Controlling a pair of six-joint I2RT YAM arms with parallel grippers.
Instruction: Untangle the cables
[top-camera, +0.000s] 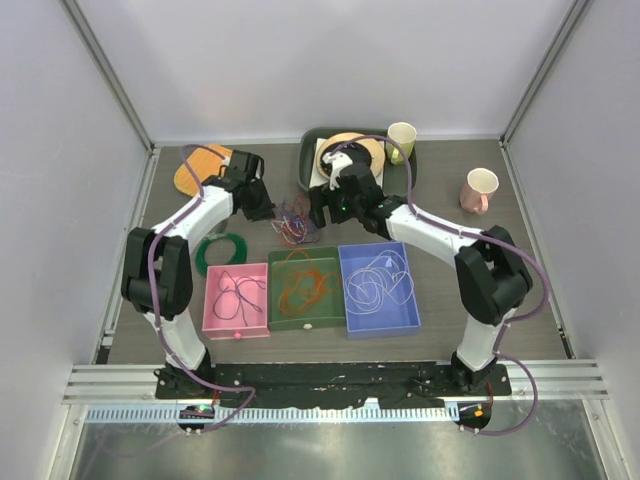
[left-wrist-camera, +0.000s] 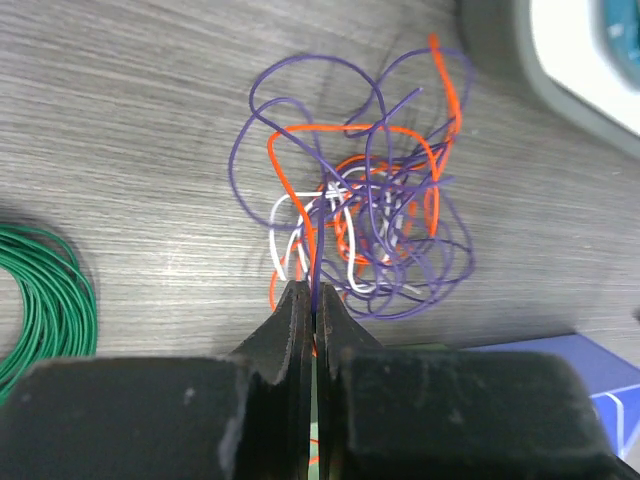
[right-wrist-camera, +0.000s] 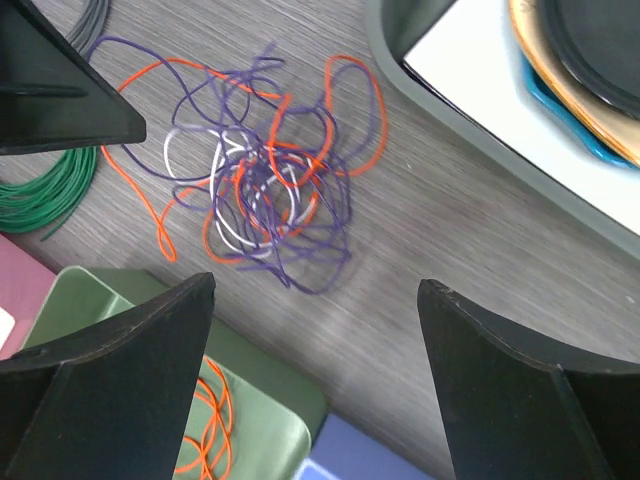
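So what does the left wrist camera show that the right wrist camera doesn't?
Only the left wrist view: the left gripper shut, pinching a purple strand of the tangled cables. Only the right wrist view: the right gripper open over the table, and a green bin holding an orange cable. Both: the tangled cables, the green coil and the grey tray.

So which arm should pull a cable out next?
Left. The left claw is shut on a purple cable at the edge of the tangle; the right claw hangs open above it, empty.
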